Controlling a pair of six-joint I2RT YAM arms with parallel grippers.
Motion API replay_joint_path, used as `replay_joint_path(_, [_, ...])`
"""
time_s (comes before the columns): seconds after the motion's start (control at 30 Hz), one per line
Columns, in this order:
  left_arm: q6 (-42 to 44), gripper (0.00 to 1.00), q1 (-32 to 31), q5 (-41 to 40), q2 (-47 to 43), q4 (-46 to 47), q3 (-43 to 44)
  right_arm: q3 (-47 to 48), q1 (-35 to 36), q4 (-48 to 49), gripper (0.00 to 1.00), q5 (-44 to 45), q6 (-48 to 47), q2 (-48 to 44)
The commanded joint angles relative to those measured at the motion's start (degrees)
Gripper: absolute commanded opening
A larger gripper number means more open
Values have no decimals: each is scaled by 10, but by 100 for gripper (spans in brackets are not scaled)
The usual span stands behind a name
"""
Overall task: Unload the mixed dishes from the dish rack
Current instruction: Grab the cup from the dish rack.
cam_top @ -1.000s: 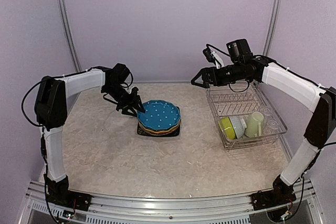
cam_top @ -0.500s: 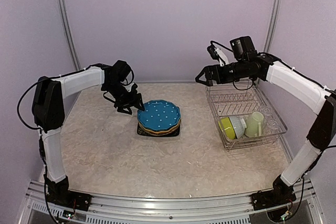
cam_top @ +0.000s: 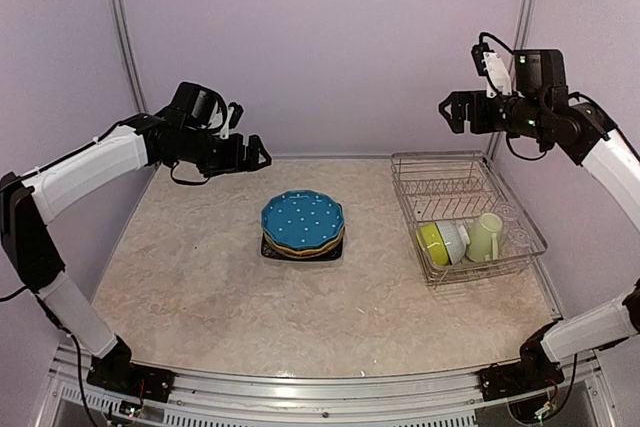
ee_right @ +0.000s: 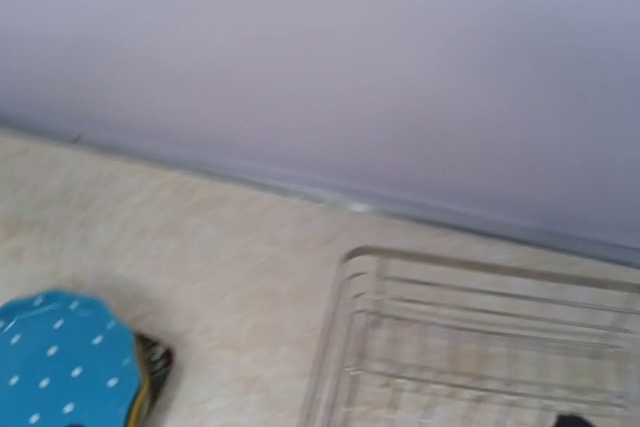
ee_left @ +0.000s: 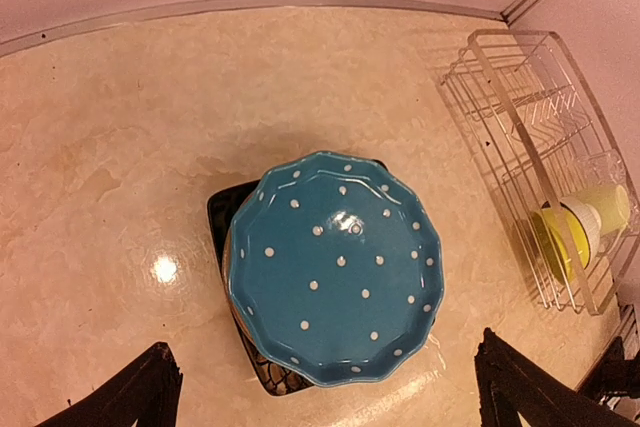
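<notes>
The blue white-dotted plate (cam_top: pixel 303 219) (ee_left: pixel 335 292) tops a stack in the middle of the table. An orange plate rim (cam_top: pixel 300 246) shows under it, and the black square plate (ee_left: pixel 224 217) lies at the bottom. The dish rack (cam_top: pixel 420 177) (ee_left: pixel 500 77) at the right holds a lime bowl (cam_top: pixel 432 242) (ee_left: pixel 558 242), a white bowl (cam_top: pixel 456 239), a pale green mug (cam_top: pixel 486 235) and clear glasses (cam_top: pixel 516 238). My left gripper (cam_top: pixel 255 155) (ee_left: pixel 328 389) hangs open, high above and left of the stack, holding nothing. My right gripper (cam_top: pixel 450 113) is open, raised over the rack's far edge.
Purple walls enclose the table on three sides, with metal posts (cam_top: pixel 122 37) in the back corners. The right wrist view is blurred and shows the rack's far corner (ee_right: pixel 370 277) and the stack's edge (ee_right: pixel 60 357).
My left gripper opened off the blue plate's left rim, then rose. The right arm lifted and swung right, from the rack's left far corner to above it.
</notes>
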Motion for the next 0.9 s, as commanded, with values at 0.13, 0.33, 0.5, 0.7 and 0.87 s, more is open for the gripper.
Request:
replay_joint_path(0.13, [-68, 99, 25, -32, -52, 72, -34, -16, -44, -153, 98, 11, 41, -14])
replay_joint_path(0.33, [-82, 99, 37, -7, -63, 82, -55, -82, -70, -245, 96, -43, 82, -44])
replay_joint_path(0.5, [-85, 99, 37, -6, -66, 77, -58, -160, -92, -301, 88, -60, 113, -90])
replay_joint_path(0.7, [-94, 99, 36, 15, -51, 85, -57, -248, -123, -290, 75, -90, 123, -104])
replay_joint_path(0.87, [-91, 99, 33, 41, -36, 86, -44, -278, -151, -270, 66, -94, 116, -87])
